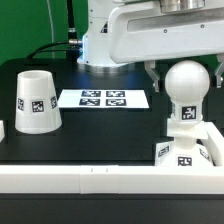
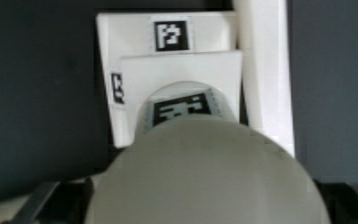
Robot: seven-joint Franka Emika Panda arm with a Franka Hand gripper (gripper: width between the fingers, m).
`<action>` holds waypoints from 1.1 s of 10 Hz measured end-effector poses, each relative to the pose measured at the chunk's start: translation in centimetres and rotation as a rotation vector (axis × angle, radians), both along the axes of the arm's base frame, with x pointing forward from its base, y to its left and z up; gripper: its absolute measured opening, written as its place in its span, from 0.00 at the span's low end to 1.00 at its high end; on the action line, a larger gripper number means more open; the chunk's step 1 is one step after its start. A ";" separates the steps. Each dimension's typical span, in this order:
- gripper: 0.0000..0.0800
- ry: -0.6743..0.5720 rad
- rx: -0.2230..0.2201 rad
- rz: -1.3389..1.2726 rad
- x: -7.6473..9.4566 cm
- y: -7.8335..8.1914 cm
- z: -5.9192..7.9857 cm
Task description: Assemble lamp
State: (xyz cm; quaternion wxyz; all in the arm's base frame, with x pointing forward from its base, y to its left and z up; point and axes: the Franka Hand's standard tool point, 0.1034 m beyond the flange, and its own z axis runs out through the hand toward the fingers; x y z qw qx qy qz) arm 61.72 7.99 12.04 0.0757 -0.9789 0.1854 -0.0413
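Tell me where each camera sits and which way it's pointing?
Exterior view: off the arm, low by the table, facing shade, marker board and bulb standing on base; arm and pincer show.
Wrist view: on the wrist, looking down the bulb onto the base; only pincer fingers show.
Shared: bulb, base, pincer.

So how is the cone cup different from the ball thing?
The shade is a cone, wider at the bottom; the bulb has a round ball head. The shade stands alone on the table at the exterior view's left; the bulb stands on the base at its right. Both are white, upright and carry black-and-white tags.
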 end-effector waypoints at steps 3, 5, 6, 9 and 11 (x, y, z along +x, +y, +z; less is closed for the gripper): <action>0.72 0.043 0.034 -0.296 -0.1 0.8 -0.1; 0.72 0.077 0.069 -0.516 -0.2 1.7 -0.1; 0.72 0.088 0.087 -0.597 -0.2 1.9 0.0; 0.72 0.112 0.108 -0.693 -0.3 2.2 0.0; 0.86 0.095 0.087 -0.529 -0.1 1.3 0.2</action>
